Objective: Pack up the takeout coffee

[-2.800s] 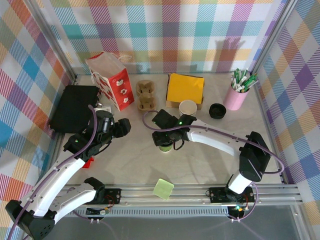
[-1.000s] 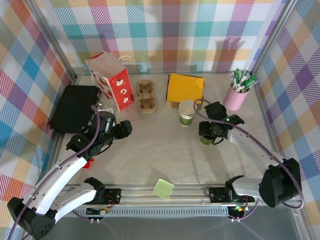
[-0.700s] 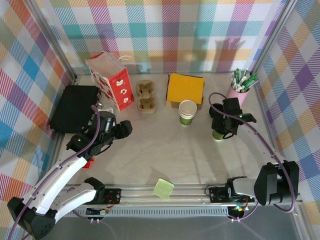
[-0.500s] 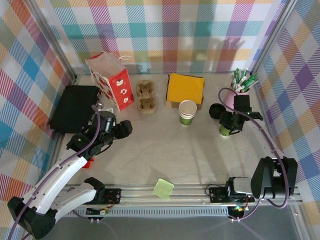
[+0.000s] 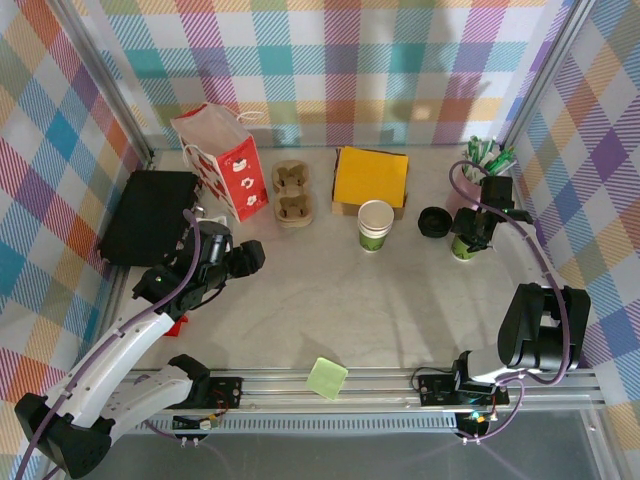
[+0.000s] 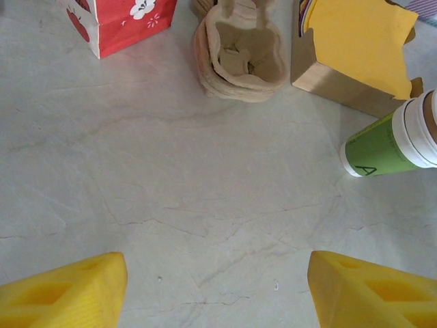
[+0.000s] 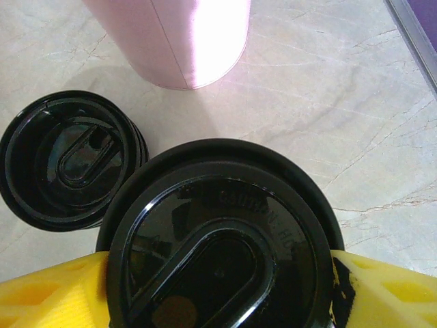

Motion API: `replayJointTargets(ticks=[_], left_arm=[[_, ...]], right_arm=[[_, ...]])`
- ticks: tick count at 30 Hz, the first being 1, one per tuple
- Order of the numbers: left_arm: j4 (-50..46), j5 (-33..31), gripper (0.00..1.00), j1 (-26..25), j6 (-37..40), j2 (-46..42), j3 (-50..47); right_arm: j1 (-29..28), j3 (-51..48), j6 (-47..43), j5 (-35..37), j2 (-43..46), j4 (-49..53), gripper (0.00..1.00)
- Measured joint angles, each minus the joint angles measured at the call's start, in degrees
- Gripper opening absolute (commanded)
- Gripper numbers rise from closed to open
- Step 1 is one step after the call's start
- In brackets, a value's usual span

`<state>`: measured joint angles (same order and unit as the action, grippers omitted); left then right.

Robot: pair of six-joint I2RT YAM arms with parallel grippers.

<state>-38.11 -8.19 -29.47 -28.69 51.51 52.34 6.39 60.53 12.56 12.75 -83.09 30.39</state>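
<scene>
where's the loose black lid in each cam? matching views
Top external: loose black lid lies right of centre, between the lidless cup and the lidded cup in the right claw.
Right wrist: the lid sits at left, beside that lidded cup, below the pink cup.
Left wrist: faces the lidless cup and yellow-topped box instead.
Shared landmarks: lidded cup (top, right wrist); lidless cup (top, left wrist).

a handwritten "a" marks the green cup [image 6: 382, 147]; raised letters atop the lidded cup [image 7: 218, 232] read "caution".
</scene>
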Motion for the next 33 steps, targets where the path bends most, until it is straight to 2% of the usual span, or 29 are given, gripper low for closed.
replayJointTargets(ticks=[10, 17, 22, 28, 33], left_arm=[[-0.6, 0.1, 0.7, 0.0, 0.0, 0.8, 0.0], [-0.6, 0.2, 0.7, 0.0, 0.0, 1.1, 0.2], [-0.7, 0.2, 0.7, 0.0, 0.0, 1.6, 1.2], [-0.8, 0.0, 0.71, 0.0, 0.2, 2.9, 4.0], [-0.5, 0.0, 0.74, 0.0, 1.2, 5.6, 6.7]], right_arm=[[0.1, 1.2, -0.1, -0.7, 0.0, 1.6, 0.9], [0.1, 7.0, -0.9, -1.1, 0.1, 6.2, 0.92], [0.3, 10.5, -1.5, -2.4, 4.2, 9.6, 0.91], [0.4, 11.8, -0.9, -10.8, 15.3, 11.1, 0.89], [0.4, 10.6, 3.2, -24.7, 23.4, 9.2, 0.88]])
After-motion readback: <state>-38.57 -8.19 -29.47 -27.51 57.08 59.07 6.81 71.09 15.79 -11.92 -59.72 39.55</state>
